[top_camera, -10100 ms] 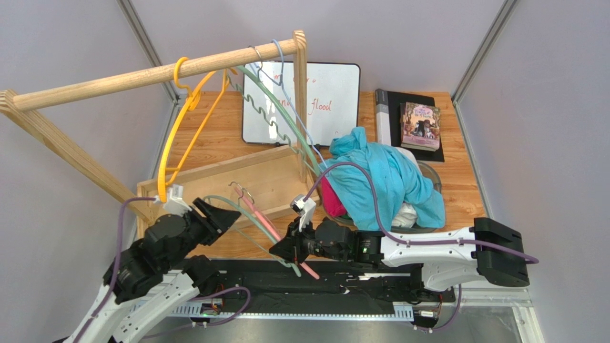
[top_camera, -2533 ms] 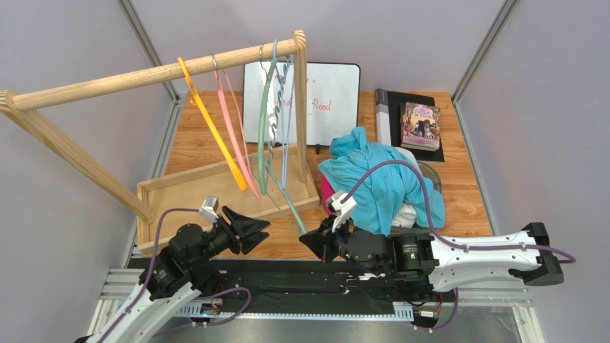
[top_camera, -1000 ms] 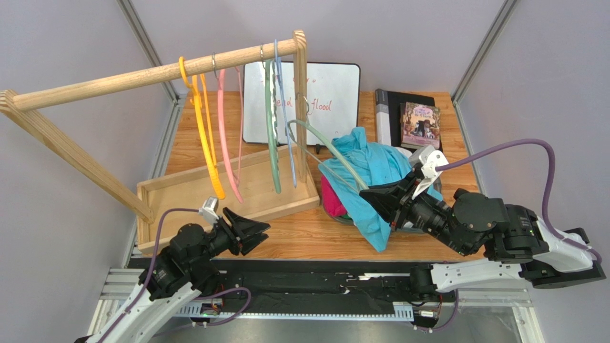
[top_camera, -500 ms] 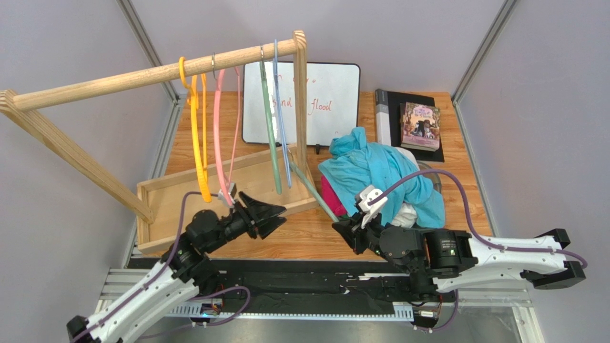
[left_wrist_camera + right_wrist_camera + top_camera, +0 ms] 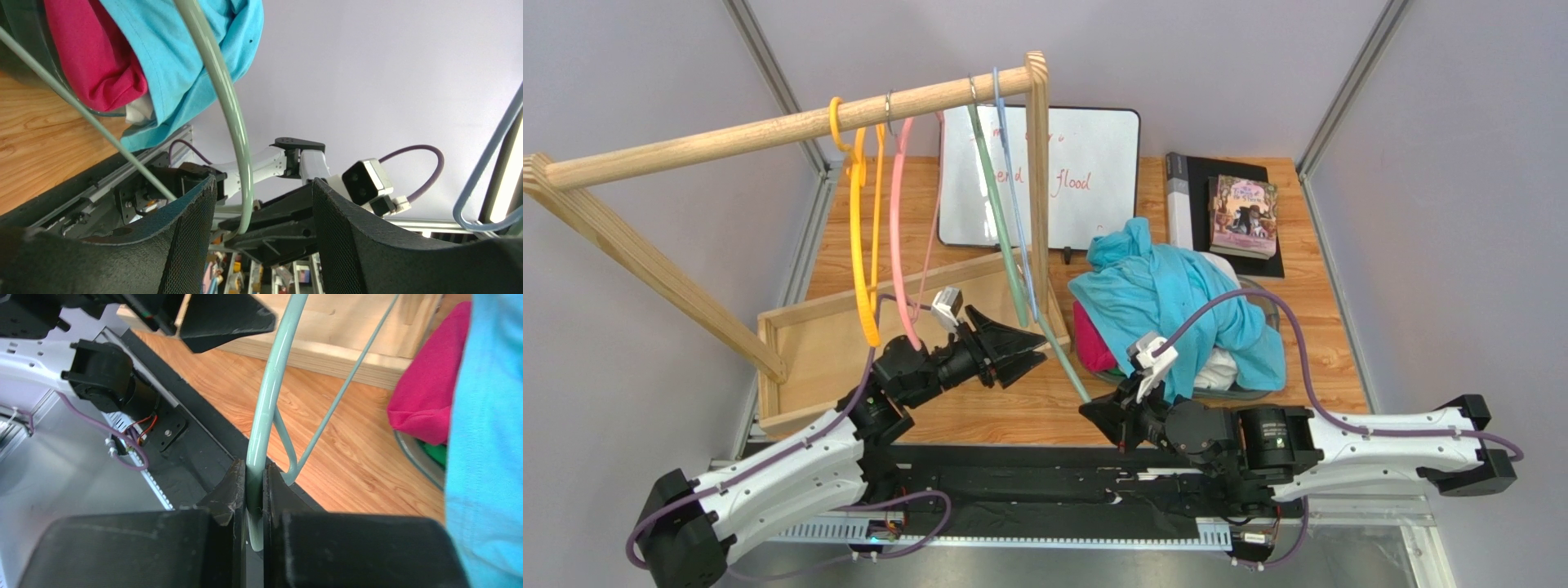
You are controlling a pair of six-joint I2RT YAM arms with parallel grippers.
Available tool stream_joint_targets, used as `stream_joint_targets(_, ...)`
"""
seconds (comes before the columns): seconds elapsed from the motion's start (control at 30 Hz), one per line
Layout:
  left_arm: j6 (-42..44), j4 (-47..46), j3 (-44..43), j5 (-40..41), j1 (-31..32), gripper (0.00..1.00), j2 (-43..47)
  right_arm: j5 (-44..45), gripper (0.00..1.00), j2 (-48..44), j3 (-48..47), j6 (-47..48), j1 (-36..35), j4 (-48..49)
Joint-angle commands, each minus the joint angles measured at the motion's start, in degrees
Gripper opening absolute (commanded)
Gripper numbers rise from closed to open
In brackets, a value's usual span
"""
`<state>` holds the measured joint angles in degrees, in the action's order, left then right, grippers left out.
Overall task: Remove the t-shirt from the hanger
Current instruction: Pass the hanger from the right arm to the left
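Right wrist view: the right gripper (image 5: 250,478) is clamped on the shoulder bar of a pale green hanger (image 5: 270,398), and the bar runs up out of the top of the frame. A black finger of the left gripper (image 5: 221,315) shows just beside that bar.

In the left wrist view the left gripper (image 5: 264,184) stands spread wide. The pale green hanger (image 5: 228,122) drops into the gap between its jaws, and no contact can be made out.

From above, the left gripper (image 5: 1020,349) and right gripper (image 5: 1100,414) sit near each other over the front of the table (image 5: 1320,331), with the pale green hanger (image 5: 1069,361) slanting between them.

The hanger is bare. The turquoise t-shirt (image 5: 1173,294) lies off it, draped over a heap that includes a pink garment (image 5: 1090,343) and something white. The heap rests in a dark round tub (image 5: 1261,300) that is mostly covered, so its shape is unclear.

The held hanger's upper end is hard to separate from the green and blue hangers (image 5: 1008,184) on the wooden rack (image 5: 768,129). That rack also carries a yellow hanger (image 5: 857,245) and a pink hanger (image 5: 895,245).

The rack post and hangers partly hide the red writing on a whiteboard (image 5: 1087,153). A book (image 5: 1243,214) lies on a black board at the far edge. The table is light wood, enclosed by plain grey walls.
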<state>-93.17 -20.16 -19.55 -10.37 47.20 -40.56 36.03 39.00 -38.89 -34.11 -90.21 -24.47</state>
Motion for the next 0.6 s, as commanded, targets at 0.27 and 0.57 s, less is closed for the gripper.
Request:
stream_joint_targets(0.27, 2.37, -8.93, -5.23, 1.32, 0.88, 0.34, -12.44, -2.55, 0.00, 3.01, -1.09, -3.86, -1.89, 2.34)
stream_joint_targets(0.57, 4.04, -8.14, -6.72, 2.90, 3.07, 0.00, -13.06, 3.43, 0.28, 9.33, -7.59, -3.25, -1.89, -4.35)
